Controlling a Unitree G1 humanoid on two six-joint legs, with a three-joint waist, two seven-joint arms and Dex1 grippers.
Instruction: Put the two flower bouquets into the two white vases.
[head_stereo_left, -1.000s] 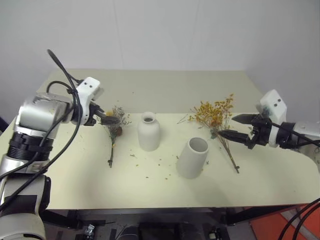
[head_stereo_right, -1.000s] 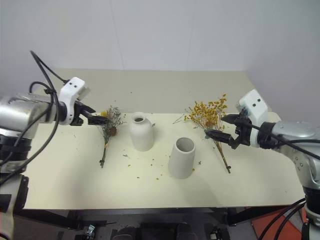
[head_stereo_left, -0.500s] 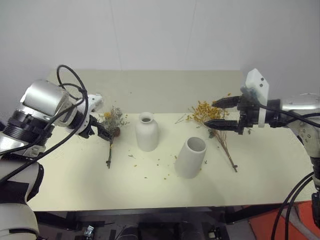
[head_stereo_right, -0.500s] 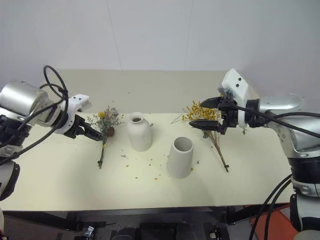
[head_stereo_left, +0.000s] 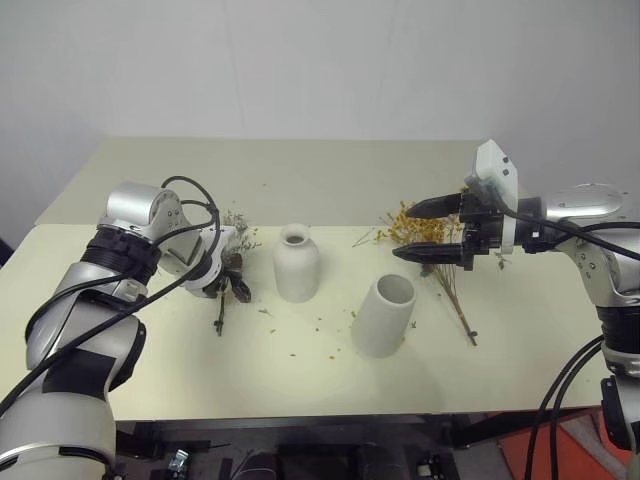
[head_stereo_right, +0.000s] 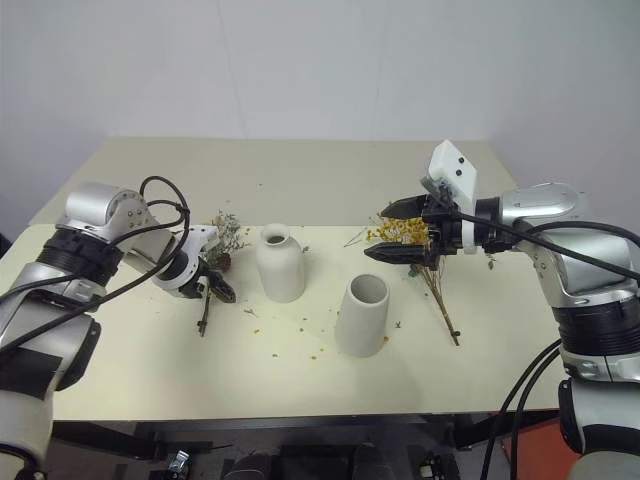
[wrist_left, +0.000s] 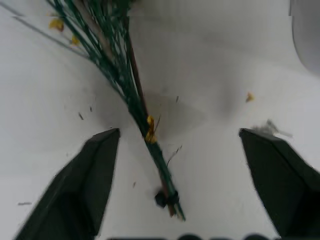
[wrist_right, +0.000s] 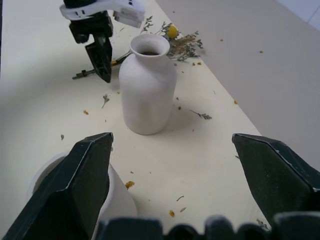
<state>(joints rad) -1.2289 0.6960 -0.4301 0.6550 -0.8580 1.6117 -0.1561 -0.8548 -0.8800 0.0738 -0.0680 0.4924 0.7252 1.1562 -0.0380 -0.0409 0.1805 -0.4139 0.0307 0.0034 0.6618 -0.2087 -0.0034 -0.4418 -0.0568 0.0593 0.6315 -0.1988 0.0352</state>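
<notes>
The small grey-green bouquet lies on the table left of the bottle-shaped white vase. My left gripper points down over its stem. It is open, with the stem lying between the two fingers and touching neither. The cylinder vase stands upright right of the bottle vase. The golden-yellow bouquet lies further right with its stems towards the front edge. My right gripper hovers open at the blooms, pointing towards the vases.
Yellow petals and bits of stem litter the cream table around both vases. A white wall rises behind the table's far edge. The table's right edge lies well past the golden bouquet.
My left gripper has come down from beside the small bouquet's head and tipped downward over its stem. My right gripper has swung left from the golden bouquet's stems to its blooms.
</notes>
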